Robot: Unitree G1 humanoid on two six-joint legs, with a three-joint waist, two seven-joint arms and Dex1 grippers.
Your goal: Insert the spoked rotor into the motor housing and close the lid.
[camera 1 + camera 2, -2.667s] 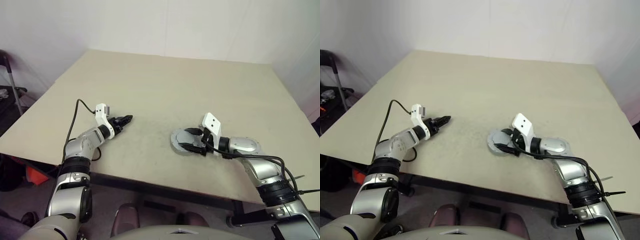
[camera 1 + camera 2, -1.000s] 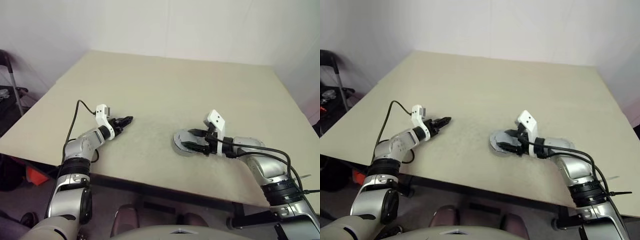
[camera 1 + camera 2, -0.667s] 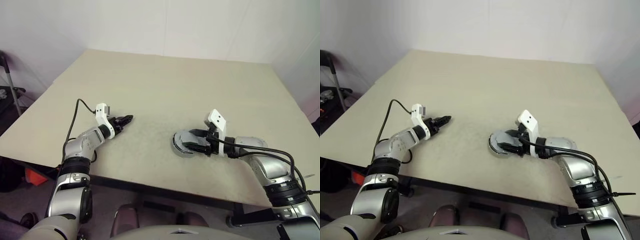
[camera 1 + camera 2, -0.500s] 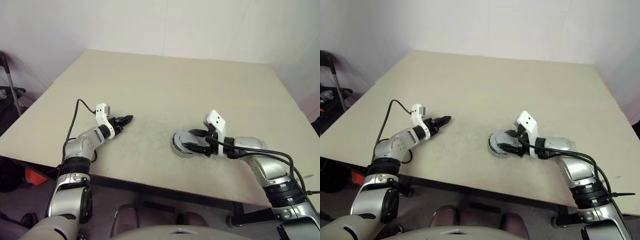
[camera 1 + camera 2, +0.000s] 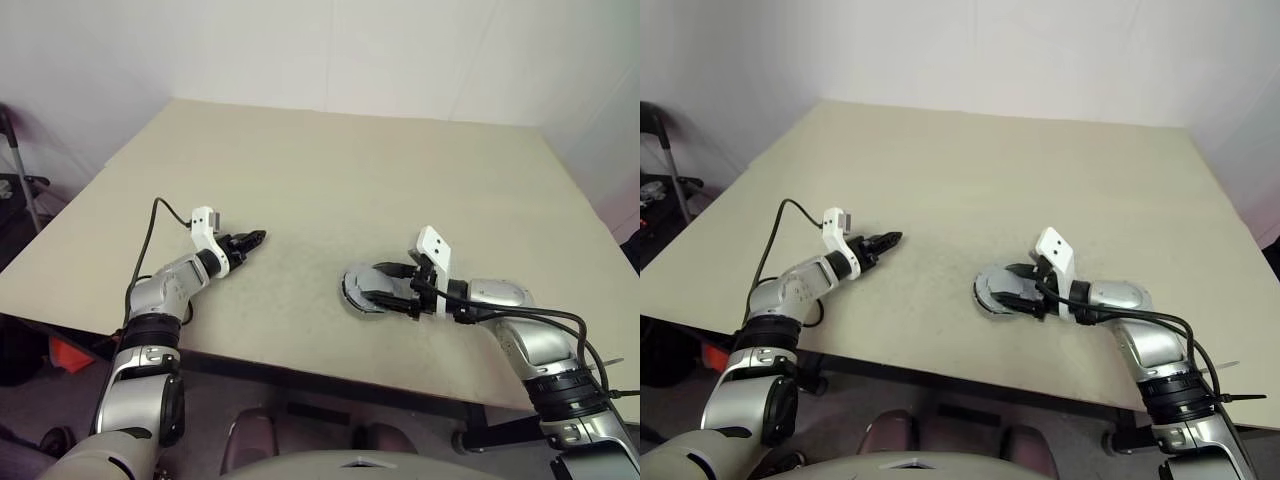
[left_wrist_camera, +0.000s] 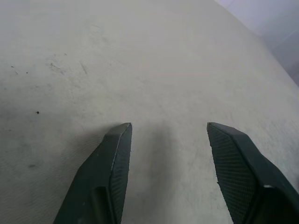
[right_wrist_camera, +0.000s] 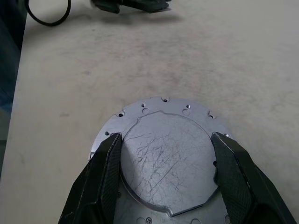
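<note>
Motor housing [image 7: 163, 158] sits on the table [image 5: 330, 170] near its front edge, at about 5 o'clock from the table's centre. The lid [image 7: 169, 161] covers its top; coils and rotor can't be made out. The housing's near side is cut off in the right wrist view.

Right gripper [image 7: 166, 140] has its fingers [image 7: 105, 163] part open, straddling the housing from either side; whether they actually touch it is unclear.

Left gripper [image 6: 169, 128] is open over bare table, well apart at 9 o'clock from the housing, holding nothing.

Both arms reach forward, left fingers [image 6: 114, 163] spread apart.
</note>
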